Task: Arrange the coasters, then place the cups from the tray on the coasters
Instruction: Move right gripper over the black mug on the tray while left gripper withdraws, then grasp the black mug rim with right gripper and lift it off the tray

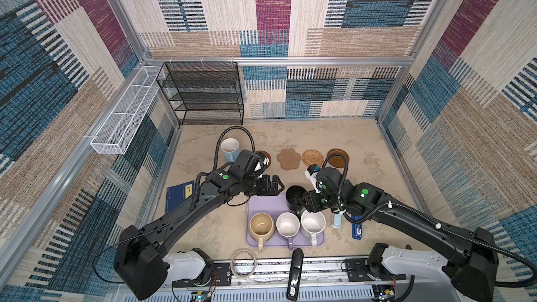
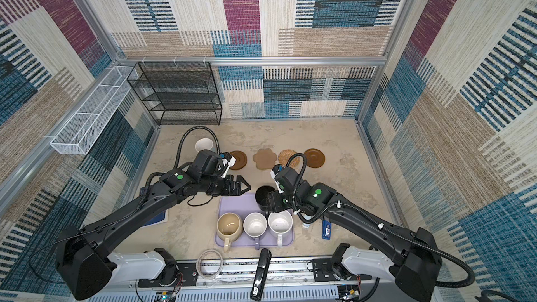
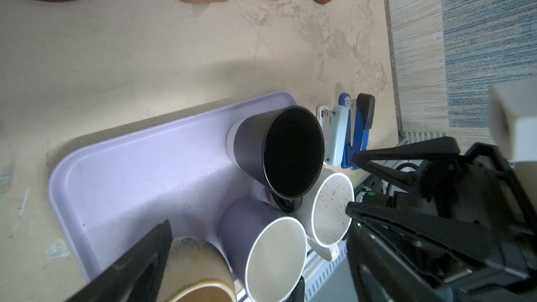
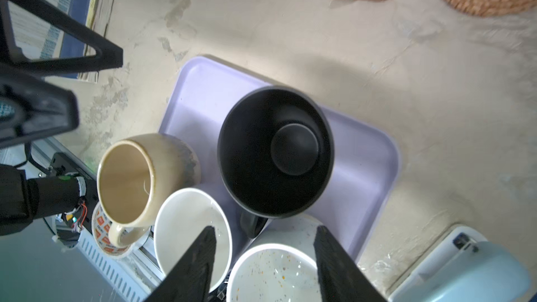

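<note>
Black mug point(image 1: 295, 197) upright in the far right corner of the tray point(image 1: 261, 204); beige mug point(image 1: 261, 226), lavender mug point(image 1: 287, 225) and speckled mug point(image 1: 312, 222) in the near row. Right end effector point(image 4: 265, 228) has its jaws apart, above and to the right of the black mug, not clamped. Left end effector point(image 1: 278, 188) is spread wide, empty, by the tray's far left corner. Light blue mug point(image 2: 204, 144) on the counter point(image 1: 203, 228), left of the wooden disc coaster point(image 2: 237, 160).

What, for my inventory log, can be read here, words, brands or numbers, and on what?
Yellow label on the book: Chinese characters, too small to read.
White label on the blue stapler: blurred, unreadable.
White label on the black stapler: blurred, unreadable.
No text reads clearly.
</note>
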Controlling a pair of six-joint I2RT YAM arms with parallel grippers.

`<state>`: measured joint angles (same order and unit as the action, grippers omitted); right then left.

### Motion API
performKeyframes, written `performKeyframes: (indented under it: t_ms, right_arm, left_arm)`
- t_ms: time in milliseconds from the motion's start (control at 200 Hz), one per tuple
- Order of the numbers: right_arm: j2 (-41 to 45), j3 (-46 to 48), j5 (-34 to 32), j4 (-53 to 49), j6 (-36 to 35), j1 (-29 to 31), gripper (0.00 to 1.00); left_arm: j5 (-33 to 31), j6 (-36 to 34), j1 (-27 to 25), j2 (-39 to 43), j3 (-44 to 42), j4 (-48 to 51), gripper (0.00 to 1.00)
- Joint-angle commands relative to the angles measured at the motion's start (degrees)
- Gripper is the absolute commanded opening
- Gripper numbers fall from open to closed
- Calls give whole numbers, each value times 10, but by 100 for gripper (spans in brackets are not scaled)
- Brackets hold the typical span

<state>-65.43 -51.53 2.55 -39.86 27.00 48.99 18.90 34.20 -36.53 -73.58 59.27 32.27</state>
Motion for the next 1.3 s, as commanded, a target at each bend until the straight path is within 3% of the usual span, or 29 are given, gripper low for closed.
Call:
performKeyframes:
  t_ms: [0, 175, 546, 1297]
  right_arm:
    - [-13, 3, -11, 7, 22, 24, 52]
    - [-40, -1, -44, 7, 32, 61, 48]
    - [-81, -2, -44, 36, 26, 65, 38]
    - [-172, -40, -124, 41, 23, 61, 34]
  left_arm:
    - [13, 33, -3, 17, -28, -56, 96]
    - [31, 54, -4, 23, -72, -87, 96]
    - [34, 69, -8, 13, -81, -113, 95]
    - [28, 74, -9, -1, -85, -134, 94]
